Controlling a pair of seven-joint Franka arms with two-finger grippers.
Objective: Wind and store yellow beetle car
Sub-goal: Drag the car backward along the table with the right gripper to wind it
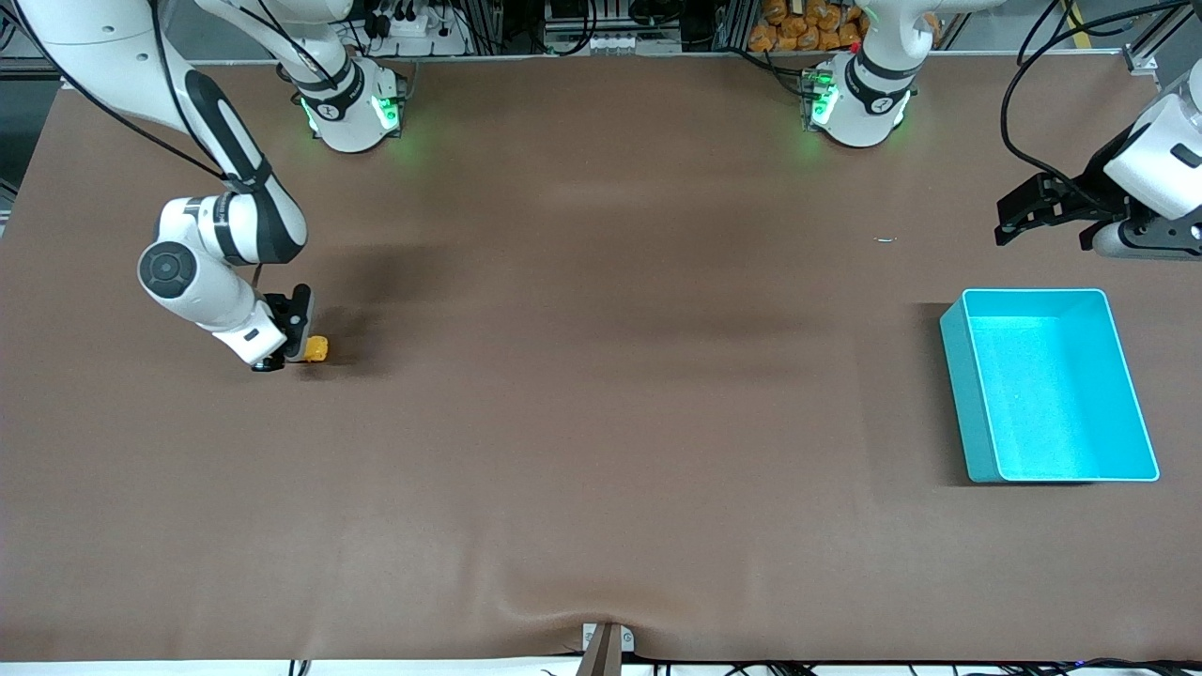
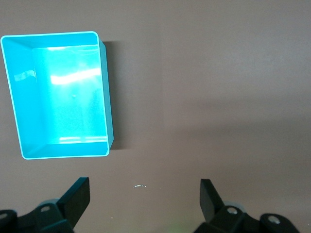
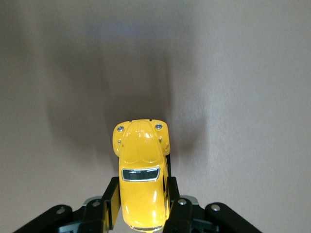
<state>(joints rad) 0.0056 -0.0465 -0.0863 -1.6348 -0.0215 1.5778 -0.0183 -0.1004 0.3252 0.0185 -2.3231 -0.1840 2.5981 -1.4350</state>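
At the left of the front view I have the right gripper [image 1: 302, 340] down at the table, its fingers clamped on the flanks of the yellow beetle car [image 1: 317, 349]; the right wrist view confirms it, the car [image 3: 141, 172] pinched between the two black pads with its bonnet pointing away from the wrist. The car sits at the table surface toward the right arm's end, well apart from everything else. I judge I am in the winding step: gripped low like this, the car can be dragged backwards along the brown table [image 1: 601, 394] to load its spring, though I cannot tell whether the wheels are pressed onto the cloth. Moving across the frame, the middle is bare. At the right sits the turquoise bin [image 1: 956, 376], empty in the left wrist view, and at the upper right the left gripper [image 1: 1042, 218] waits in the air with its fingers spread wide, holding nothing. The next move calls for a straight, level pull with steady downward pressure, then a lift and a long carry to the bin.
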